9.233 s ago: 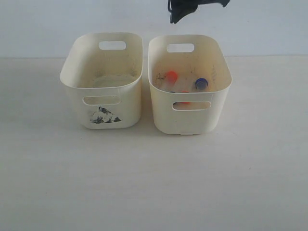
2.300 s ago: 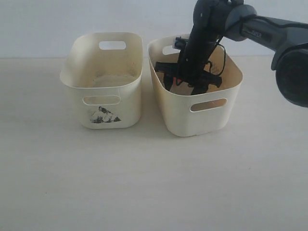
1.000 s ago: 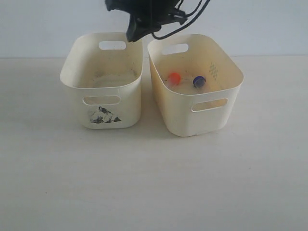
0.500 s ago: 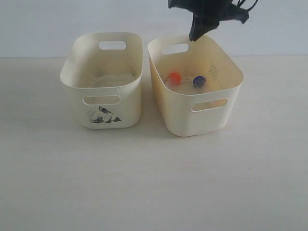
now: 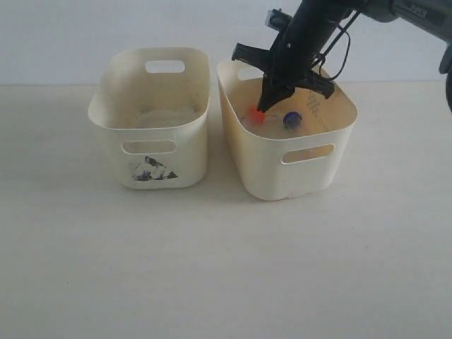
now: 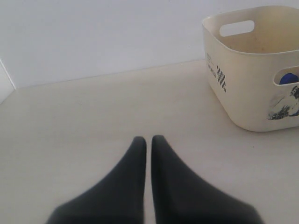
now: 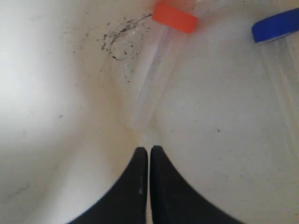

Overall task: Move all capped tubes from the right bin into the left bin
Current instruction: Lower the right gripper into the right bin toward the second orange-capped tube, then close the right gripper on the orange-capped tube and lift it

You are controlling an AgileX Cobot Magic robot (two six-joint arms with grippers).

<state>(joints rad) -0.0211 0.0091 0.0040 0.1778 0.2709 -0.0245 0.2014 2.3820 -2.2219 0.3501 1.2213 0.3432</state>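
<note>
2 visible lying in the right bin: orange-capped tube (image 7: 154,70) and blue-capped tube (image 7: 275,28). They're likely light, stiff, slick and prone to roll, so pinch mid-barrel. Right gripper (image 7: 148,151) is pinched closed and empty, just off the orange one's tip; left gripper (image 6: 145,140) is closed too, over the tabletop (image 6: 70,116).

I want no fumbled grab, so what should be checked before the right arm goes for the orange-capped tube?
1. Right end effector inside the right bin: ok.
2. Its jaws open for a grasp: not ok, shut together.
3. Orange-capped tube just ahead of the tips, ungripped: ok.
4. Blue-capped tube apart from it: ok.
5. Left bin upright beside the right bin: ok.
6. Left end effector away from both bins: ok, shut over the table.
</note>
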